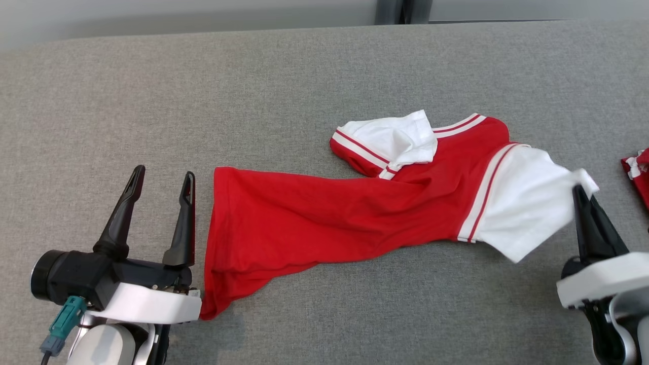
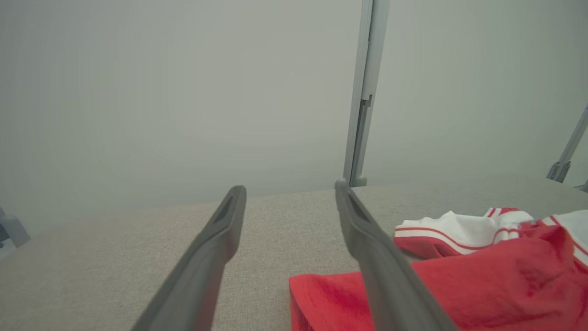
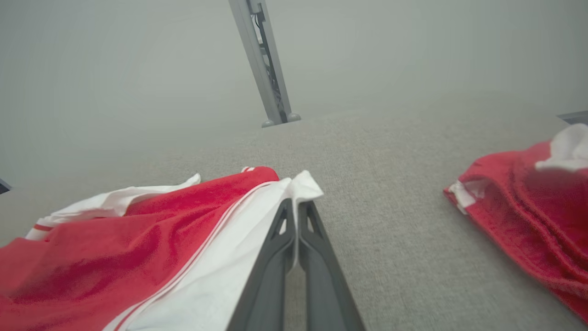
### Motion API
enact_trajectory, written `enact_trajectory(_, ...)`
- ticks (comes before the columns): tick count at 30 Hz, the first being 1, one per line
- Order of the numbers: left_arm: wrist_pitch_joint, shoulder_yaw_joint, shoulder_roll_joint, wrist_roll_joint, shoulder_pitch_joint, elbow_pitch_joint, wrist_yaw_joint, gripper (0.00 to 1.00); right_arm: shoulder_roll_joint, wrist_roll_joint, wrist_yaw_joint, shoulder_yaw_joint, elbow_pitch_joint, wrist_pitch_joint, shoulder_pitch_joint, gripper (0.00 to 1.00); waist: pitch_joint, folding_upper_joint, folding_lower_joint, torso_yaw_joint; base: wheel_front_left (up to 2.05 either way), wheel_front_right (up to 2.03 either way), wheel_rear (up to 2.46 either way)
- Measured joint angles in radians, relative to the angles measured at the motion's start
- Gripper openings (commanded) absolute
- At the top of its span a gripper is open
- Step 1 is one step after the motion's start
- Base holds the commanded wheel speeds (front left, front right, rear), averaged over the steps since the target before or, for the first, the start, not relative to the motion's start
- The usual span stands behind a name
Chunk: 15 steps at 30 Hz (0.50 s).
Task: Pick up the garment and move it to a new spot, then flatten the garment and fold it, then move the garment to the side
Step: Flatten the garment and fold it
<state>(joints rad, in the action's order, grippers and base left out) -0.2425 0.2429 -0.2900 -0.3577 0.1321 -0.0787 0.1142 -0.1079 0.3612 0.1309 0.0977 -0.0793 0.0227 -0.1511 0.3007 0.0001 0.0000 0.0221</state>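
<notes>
The garment (image 1: 324,213) is a red shirt with white sleeves and red-and-white stripes, lying stretched out across the grey table, hem at the left. My right gripper (image 1: 583,195) is shut on the tip of its white right sleeve (image 1: 527,203), pinching the cloth and lifting it slightly. The right wrist view shows the closed fingertips (image 3: 296,207) with white sleeve fabric (image 3: 303,184) caught between them. My left gripper (image 1: 162,177) stands open just left of the hem, holding nothing. In the left wrist view the garment (image 2: 482,285) lies to the right of the open fingers (image 2: 367,239).
A second red and white garment (image 1: 638,175) lies bunched at the table's right edge, also seen in the right wrist view as a red heap (image 3: 523,207). A grey post (image 3: 266,69) stands behind the table's far edge (image 1: 324,28).
</notes>
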Motion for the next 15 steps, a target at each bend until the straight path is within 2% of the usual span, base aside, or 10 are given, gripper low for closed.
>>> enact_trajectory(4, 0.001, 0.003, -0.001, -0.002, 0.001, 0.002, -0.003, 1.0, 0.031, 0.002, 0.0, 0.033, -0.006, 0.027, 0.053, 0.0, 0.002, 0.0, 0.0, 0.0, 0.0, 0.0, 0.0)
enact_trajectory(7, 0.002, 0.006, -0.001, -0.003, 0.002, 0.009, -0.003, 1.0, 0.045, 0.013, 0.0, 0.042, -0.057, 0.021, 0.06, 0.0, 0.001, 0.0, 0.0, 0.001, 0.0, 0.0, 0.0)
enact_trajectory(8, 0.002, 0.007, -0.001, -0.005, 0.002, 0.012, -0.003, 1.0, 0.044, -0.001, 0.0, 0.043, -0.076, 0.018, 0.061, 0.31, 0.0, 0.0, 0.0, 0.001, 0.0, 0.0, 0.0)
enact_trajectory(9, 0.004, 0.006, -0.002, -0.005, 0.002, 0.015, -0.003, 1.0, 0.046, 0.001, 0.0, 0.043, -0.092, 0.008, 0.061, 0.88, -0.003, 0.0, 0.0, 0.002, 0.0, 0.0, 0.0)
enact_trajectory(10, 0.004, 0.005, -0.002, -0.007, 0.002, 0.017, 0.0, 1.0, 0.048, 0.005, 0.0, 0.043, -0.103, -0.003, 0.061, 1.0, -0.006, 0.0, 0.0, 0.002, 0.0, 0.0, 0.0)
enact_trajectory(15, 0.015, -0.006, 0.0, -0.022, -0.014, 0.021, 0.019, 1.0, 0.051, -0.033, 0.0, 0.071, -0.113, -0.061, 0.066, 1.0, -0.031, 0.0, 0.0, -0.001, 0.0, 0.0, 0.0)
